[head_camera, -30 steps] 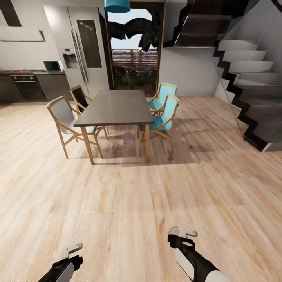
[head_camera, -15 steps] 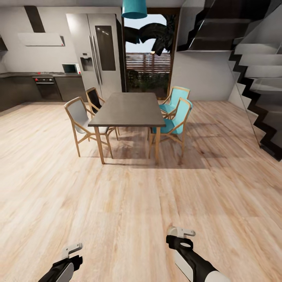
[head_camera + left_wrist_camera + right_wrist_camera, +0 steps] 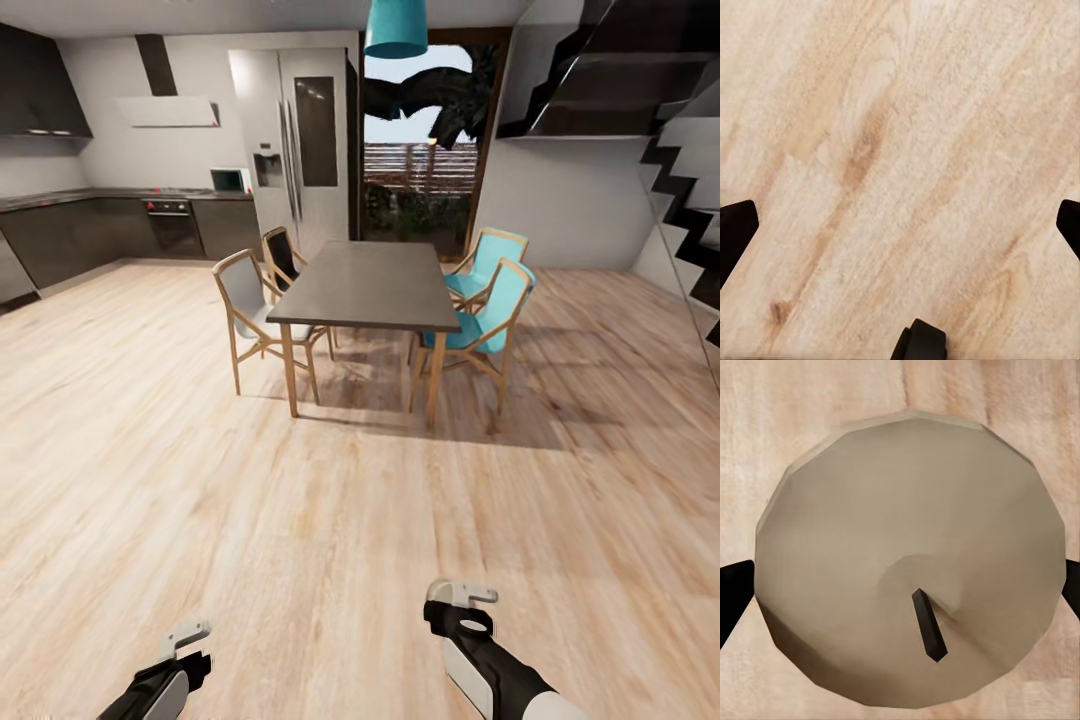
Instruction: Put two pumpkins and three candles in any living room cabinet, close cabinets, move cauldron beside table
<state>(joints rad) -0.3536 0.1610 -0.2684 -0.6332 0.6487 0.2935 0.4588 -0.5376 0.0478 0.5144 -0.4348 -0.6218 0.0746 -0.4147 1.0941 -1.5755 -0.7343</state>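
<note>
Right gripper (image 3: pixel 900 585) has its two dark fingers spread wide on either side of a beige candle (image 3: pixel 911 559) with a black wick, gripping it. Left gripper (image 3: pixel 900 225) is spread open over bare wood floor (image 3: pixel 900 135), holding nothing. Ahead stands a grey-topped dining table (image 3: pixel 365 285) with chairs.

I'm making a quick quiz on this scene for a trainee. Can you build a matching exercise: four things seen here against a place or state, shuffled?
Things:
1. candle
2. left pincer
3. teal chairs
4. fridge

Places or states:
A. against the far wall, beside the glass door
B. open over bare wood floor
C. between the right pincer's fingertips, wick toward the camera
D. on the dining table's right side in the head view

Pairs: 1-C, 2-B, 3-D, 4-A
</note>
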